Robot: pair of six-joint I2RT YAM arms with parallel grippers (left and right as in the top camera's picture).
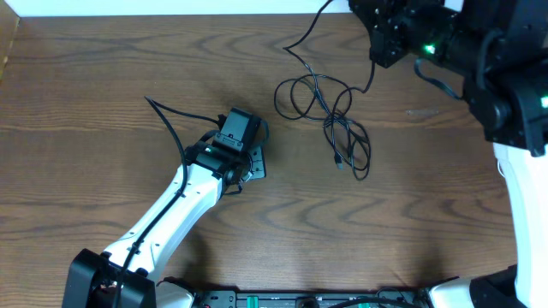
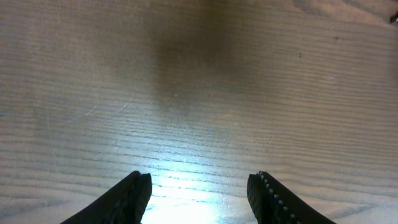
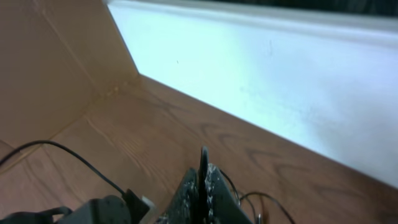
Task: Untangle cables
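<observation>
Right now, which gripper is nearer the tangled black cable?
Right, probably. The right gripper, shut, holds part of the black cable up in the air; the left gripper, open, stands apart over bare table.

Even soft light falling overhead, glare blooming on table (image 2: 74,124) just ahead of left gripper (image 2: 199,182), dim shadow sitting farther beyond, white wall (image 3: 261,68) glowing past right gripper (image 3: 202,171)
</observation>
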